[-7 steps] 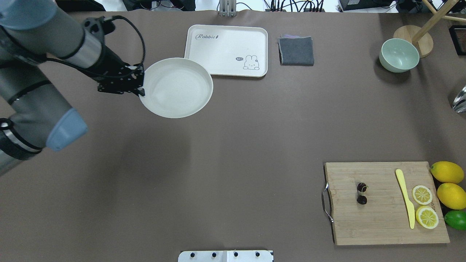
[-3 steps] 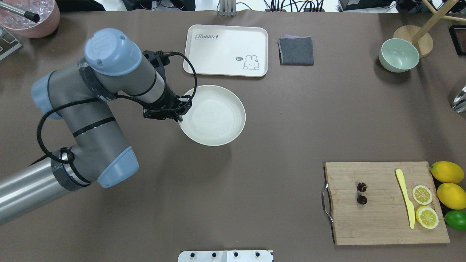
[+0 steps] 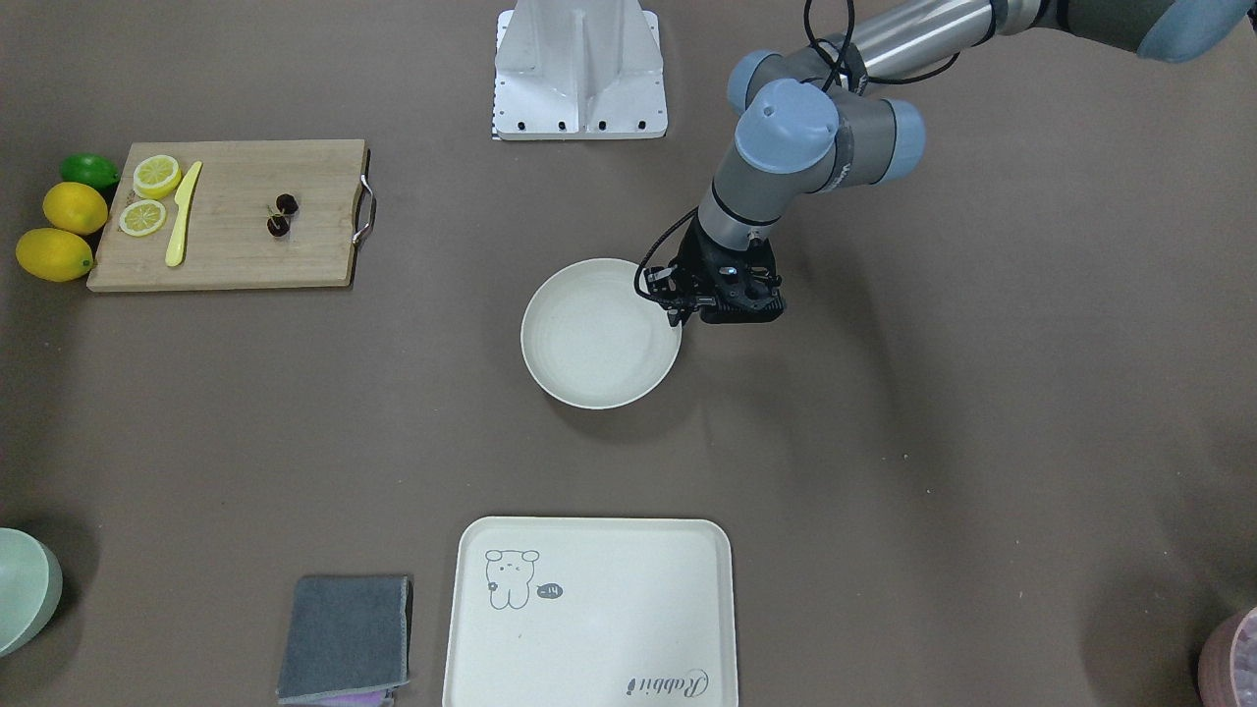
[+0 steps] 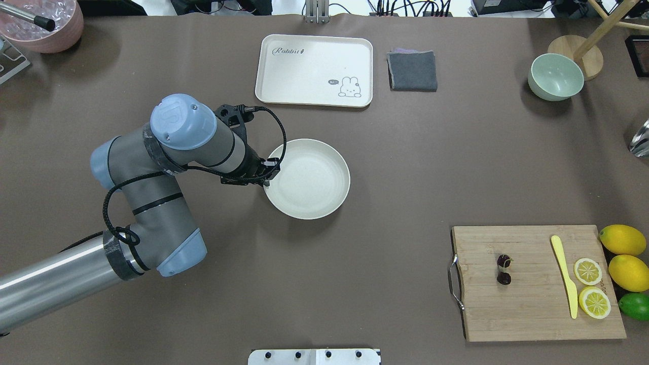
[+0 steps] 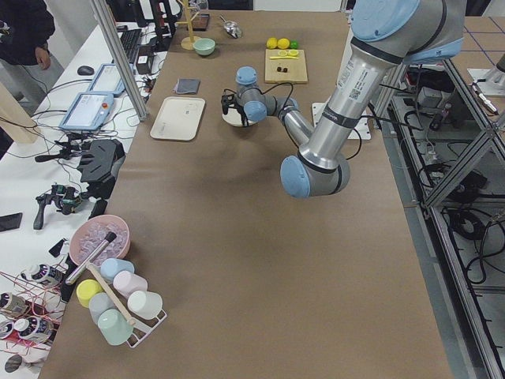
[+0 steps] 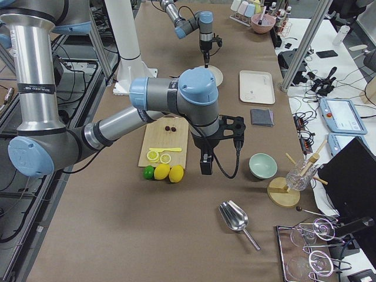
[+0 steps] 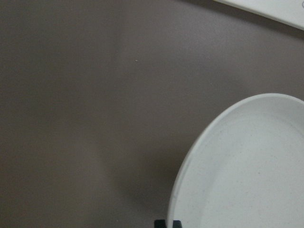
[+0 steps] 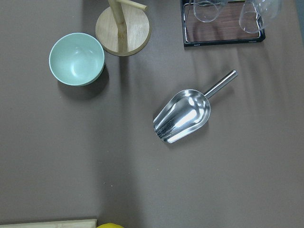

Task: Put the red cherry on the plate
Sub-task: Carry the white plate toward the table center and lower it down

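Observation:
The cream-white plate [image 4: 312, 180] sits near the table's middle, and my left gripper [image 4: 266, 178] is shut on its left rim. From the front, the same gripper [image 3: 678, 312] pinches the plate [image 3: 594, 339] at its right edge. In the left wrist view the plate's rim [image 7: 190, 161] curves up from the dark fingertips [image 7: 167, 223]. The red cherry [image 4: 504, 269] lies as a dark pair on the wooden cutting board [image 4: 527, 314], far right of the plate. My right gripper [image 6: 205, 164] hangs beyond the board in the exterior right view only. I cannot tell whether it is open or shut.
A rabbit tray [image 4: 314, 70] and a grey cloth [image 4: 412, 71] lie behind the plate. A pale green bowl [image 4: 555, 77] stands at the back right. A yellow knife [image 4: 565, 276], lemon slices [image 4: 588, 271], lemons [image 4: 622, 240] and a lime [image 4: 635, 306] are at the board's right.
My left arm has carried the plate from beside the tray toward the table's middle, rightward and nearer to the robot. The cherry has not moved.

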